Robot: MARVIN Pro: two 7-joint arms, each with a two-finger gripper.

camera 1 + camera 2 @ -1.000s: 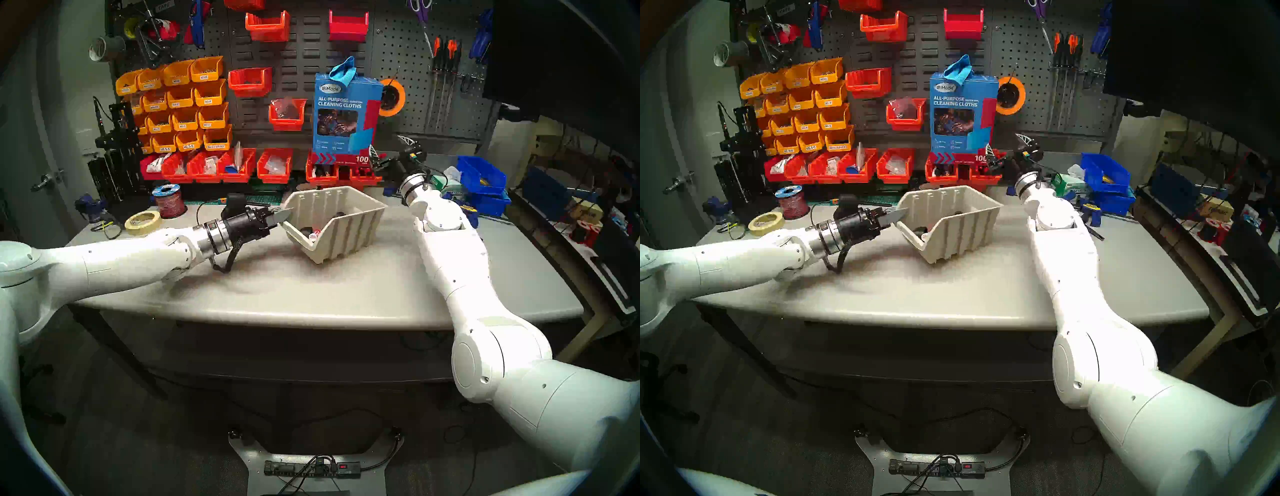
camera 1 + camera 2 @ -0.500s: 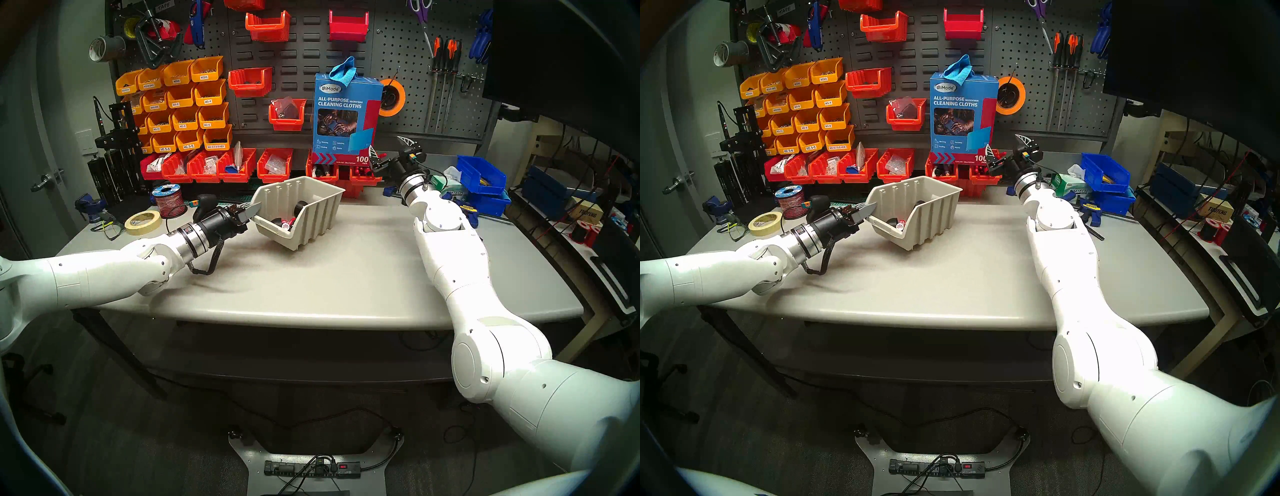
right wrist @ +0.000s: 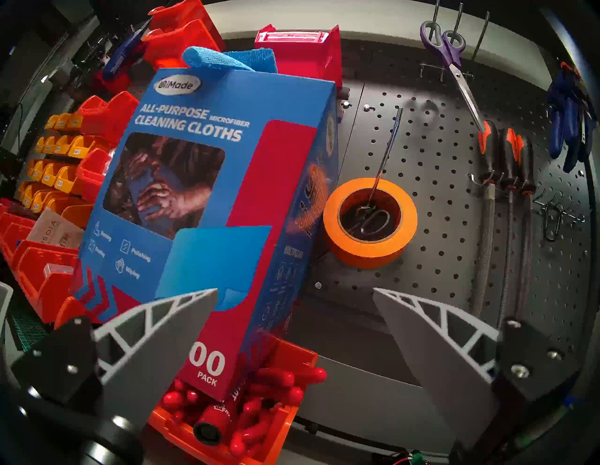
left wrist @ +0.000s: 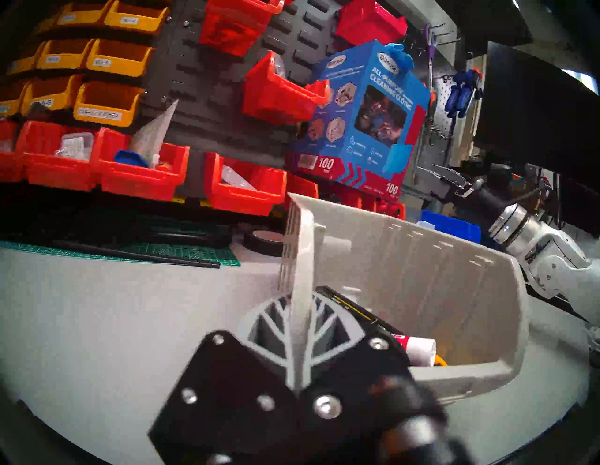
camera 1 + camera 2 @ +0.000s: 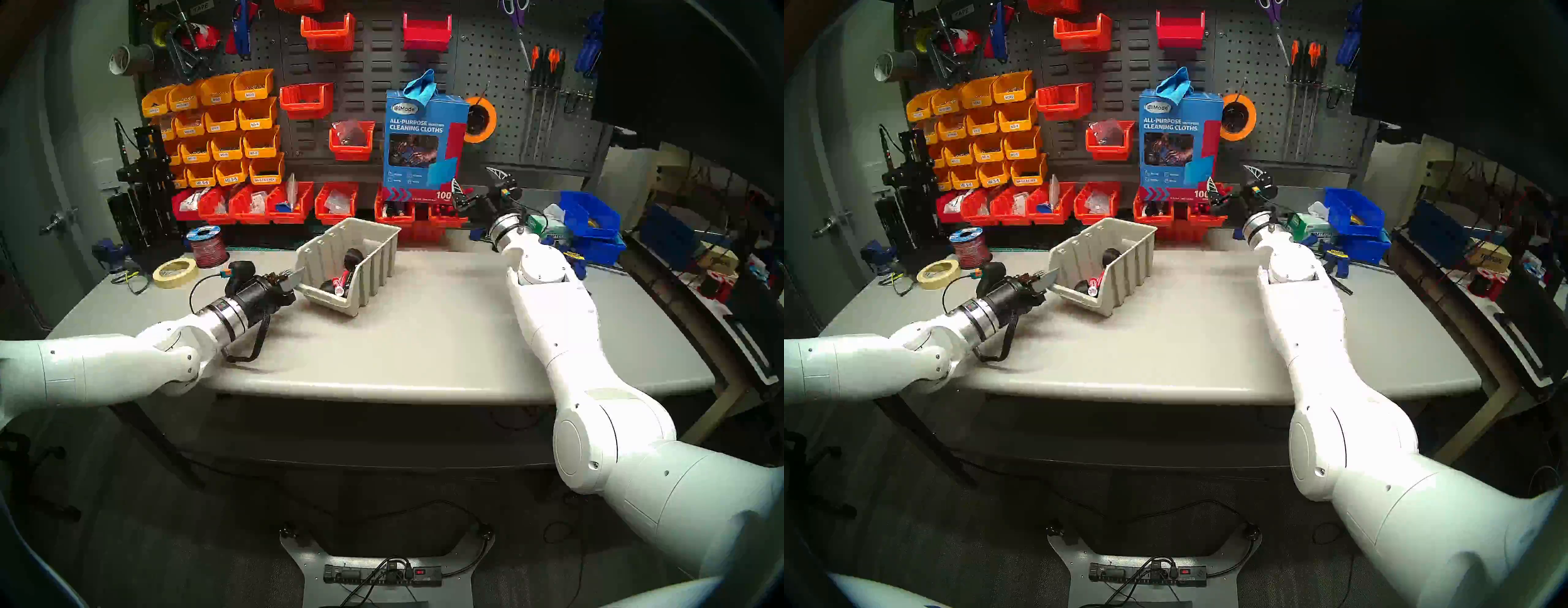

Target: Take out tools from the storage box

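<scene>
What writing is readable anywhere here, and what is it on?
"UiMade", "ALL-PURPOSE MICROFIBER CLEANING CLOTHS", "PACK": blue cloth box.
"100": same box.
"M2.5-5": a yellow bin.
Other yellow bin labels, the tissue box and the marker in the beige bin: too blurred to read.

A grey table (image 5: 424,339) carries a beige storage box (image 5: 373,271) near its centre. At nine o'clock of the box lie a masking tape roll (image 5: 175,273), a red wire spool (image 5: 208,247) and safety glasses (image 5: 131,280).
</scene>
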